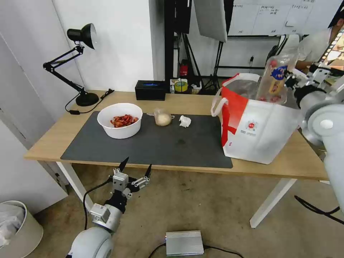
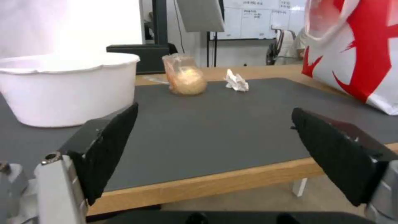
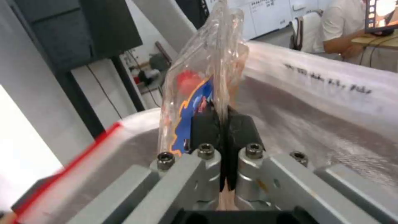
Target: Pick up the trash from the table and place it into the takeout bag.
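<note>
My right gripper (image 1: 291,79) is shut on the clear plastic packet with blue and red print and holds it over the open mouth of the takeout bag (image 1: 258,125), white with red side panels and foil lining. In the right wrist view the packet (image 3: 203,71) stands pinched between the black pads (image 3: 207,124) above the foil lining (image 3: 311,118). On the dark mat (image 1: 154,143) lie the white bowl (image 1: 120,120) of red shells, the clear cup (image 1: 162,117) with a beige lump, and a crumpled tissue (image 1: 185,121). My left gripper (image 1: 135,168) is held open in front of the table's front edge.
A black desk lamp (image 1: 80,64) stands at the table's back left and a black box (image 1: 150,89) at the back middle. A silver box (image 1: 184,243) lies on the floor, a white bin (image 1: 16,229) at lower left. The table (image 1: 286,161) has white legs.
</note>
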### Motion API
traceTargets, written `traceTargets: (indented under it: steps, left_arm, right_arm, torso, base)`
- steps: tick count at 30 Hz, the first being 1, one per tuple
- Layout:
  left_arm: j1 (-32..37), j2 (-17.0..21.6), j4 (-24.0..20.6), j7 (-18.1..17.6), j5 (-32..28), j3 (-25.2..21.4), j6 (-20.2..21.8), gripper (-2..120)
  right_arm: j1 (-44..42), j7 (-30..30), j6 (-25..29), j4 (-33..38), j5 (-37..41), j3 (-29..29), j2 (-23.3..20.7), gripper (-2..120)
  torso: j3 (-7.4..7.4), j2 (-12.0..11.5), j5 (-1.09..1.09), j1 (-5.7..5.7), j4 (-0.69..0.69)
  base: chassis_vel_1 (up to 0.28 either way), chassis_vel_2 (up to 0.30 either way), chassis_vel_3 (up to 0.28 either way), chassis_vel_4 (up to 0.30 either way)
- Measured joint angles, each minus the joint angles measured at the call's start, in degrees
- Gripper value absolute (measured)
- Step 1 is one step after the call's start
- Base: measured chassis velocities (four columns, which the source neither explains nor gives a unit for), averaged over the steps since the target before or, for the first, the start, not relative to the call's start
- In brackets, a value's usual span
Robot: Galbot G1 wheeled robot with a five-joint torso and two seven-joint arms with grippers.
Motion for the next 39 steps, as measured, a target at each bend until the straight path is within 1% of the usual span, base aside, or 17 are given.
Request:
traceTargets:
  steps: [14, 19, 25, 26, 27, 29, 30, 33, 34, 36, 37, 38, 39]
  left_arm:
    - [0.1, -0.1, -0.2, 0.0, 0.1, 0.2, 0.1, 100]
    - [-0.2, 0.0, -0.1, 0.0, 0.1, 0.3, 0.1, 100]
    - [-0.3, 0.0, -0.1, 0.0, 0.1, 0.4, 0.2, 100]
    - [-0.3, 0.1, -0.1, 0.0, 0.2, 0.4, 0.2, 100]
    - [-0.3, 0.1, -0.1, 0.0, 0.2, 0.4, 0.2, 100]
    - [-0.2, 0.3, -0.1, 0.0, 0.3, 0.5, 0.2, 100]
    - [-0.2, 0.3, -0.1, 0.0, 0.3, 0.5, 0.2, 100]
    - [-0.1, 0.1, 0.1, 0.0, 0.7, 0.7, 0.2, 100]
    - [-0.1, 0.1, 0.1, 0.0, 0.7, 0.7, 0.2, 100]
    - [0.0, 0.0, 0.3, 0.0, 0.9, 0.8, 0.2, 100]
    - [-0.1, 0.0, 0.3, 0.0, 0.9, 0.8, 0.2, 100]
    - [-0.1, 0.0, 0.3, 0.0, 0.9, 0.8, 0.2, 100]
    - [-0.1, 0.0, 0.3, 0.0, 0.9, 0.7, 0.2, 100]
  right_arm:
    - [-1.0, 0.1, 0.1, -0.2, 1.4, 0.1, 0.4, 0]
    - [-0.8, 1.0, 0.0, 0.1, 2.9, 0.1, 0.3, 0]
    - [-0.8, 3.0, -1.7, 1.1, 5.0, 0.1, 0.2, 0]
    - [-0.8, 3.9, -2.7, 1.4, 5.7, 0.0, 0.2, 5]
    - [-0.8, 3.9, -2.7, 1.4, 5.7, 0.0, 0.2, 5]
    - [-0.6, 4.9, -3.5, 1.7, 6.4, -0.3, 0.2, 15]
    - [-0.6, 4.9, -3.5, 1.7, 6.4, -0.3, 0.2, 15]
    - [-0.2, 6.3, -3.7, 1.8, 6.6, -1.0, 0.5, 29]
    - [-0.2, 6.3, -3.7, 1.8, 6.6, -1.0, 0.5, 29]
    - [0.1, 6.4, -3.7, 1.7, 6.7, -1.1, 0.7, 39]
    - [0.2, 6.1, -3.7, 1.7, 7.1, -1.1, 0.7, 42]
    - [0.2, 6.1, -3.7, 1.7, 7.1, -1.1, 0.7, 42]
    - [0.3, 5.3, -3.5, 1.9, 8.5, -1.1, 0.7, 49]
  torso:
    - [0.0, 0.0, 0.0, 0.0, 0.0]
    - [0.0, 0.0, 0.0, 0.0, 0.0]
    - [0.0, 0.0, 0.0, 0.0, 0.0]
    - [0.0, 0.0, 0.0, 0.0, 0.0]
    - [0.0, 0.0, 0.0, 0.0, 0.0]
    - [0.0, 0.0, 0.0, 0.0, 0.0]
    - [0.0, 0.0, 0.0, 0.0, 0.0]
    - [0.0, 0.0, 0.0, 0.0, 0.0]
    - [0.0, 0.0, 0.0, 0.0, 0.0]
    - [0.0, 0.0, -0.01, 0.0, 0.0]
    - [0.0, 0.0, -0.01, 0.0, 0.0]
    - [0.0, 0.0, -0.01, 0.0, 0.0]
    - [0.0, 0.0, 0.0, 0.0, 0.0]
  base:
    - [0.0, 0.0, 0.0, 0.0]
    - [0.0, 0.0, 0.0, 0.0]
    - [0.0, 0.0, 0.0, 0.0]
    - [0.0, 0.0, 0.0, 0.0]
    - [0.0, 0.0, 0.0, 0.0]
    - [0.0, 0.0, 0.0, 0.0]
    - [0.0, 0.0, 0.0, 0.0]
    - [0.0, 0.0, 0.0, 0.0]
    - [0.0, 0.0, 0.0, 0.0]
    - [0.0, 0.0, 0.0, 0.0]
    - [0.0, 0.0, 0.0, 0.0]
    - [0.0, 0.0, 0.0, 0.0]
    - [0.0, 0.0, 0.0, 0.0]
